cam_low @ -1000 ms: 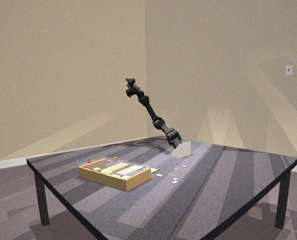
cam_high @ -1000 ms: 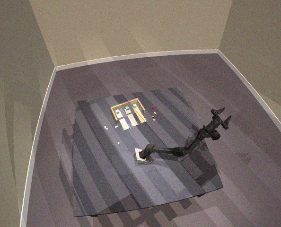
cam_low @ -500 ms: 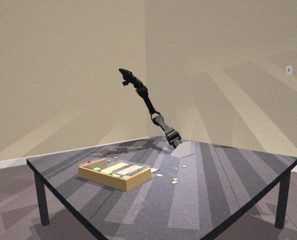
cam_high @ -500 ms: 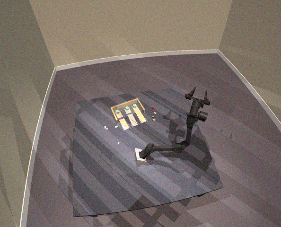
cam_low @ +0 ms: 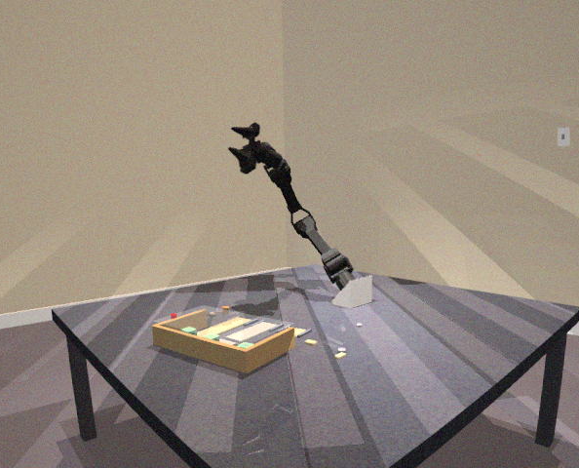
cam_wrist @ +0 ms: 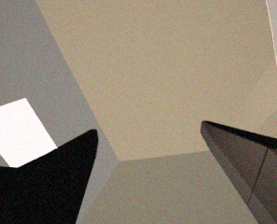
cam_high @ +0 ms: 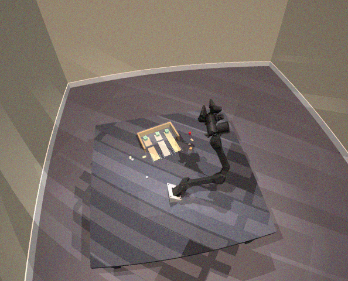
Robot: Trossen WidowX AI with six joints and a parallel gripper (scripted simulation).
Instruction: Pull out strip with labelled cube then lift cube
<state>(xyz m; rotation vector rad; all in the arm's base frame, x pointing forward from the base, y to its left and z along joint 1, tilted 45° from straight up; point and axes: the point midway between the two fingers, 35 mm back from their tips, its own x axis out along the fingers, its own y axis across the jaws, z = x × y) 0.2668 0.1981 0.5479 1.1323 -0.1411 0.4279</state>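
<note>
Holding its fingers spread with nothing between them, the gripper (cam_high: 207, 105) (cam_low: 231, 139) (cam_wrist: 149, 131) is raised above the worktop (cam_high: 132, 236) (cam_low: 380, 403), probably to approach from above. The tray (cam_high: 139, 139) (cam_low: 199, 347) lies toward the far edge in the top view, its wooden walls perhaps guarding three green cubes. The yellow strip (cam_high: 172, 141) (cam_low: 224, 327), seemingly unbroken, carries the green cube (cam_high: 167, 130) (cam_low: 189, 330) at its end; no label is readable.

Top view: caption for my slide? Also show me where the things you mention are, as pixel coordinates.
Open jaws raised beyond the wooden tray (cam_high: 153, 128) (cam_low: 199, 348); three strips, the rightmost (cam_high: 171, 141) (cam_low: 222, 327) unbroken.
</note>
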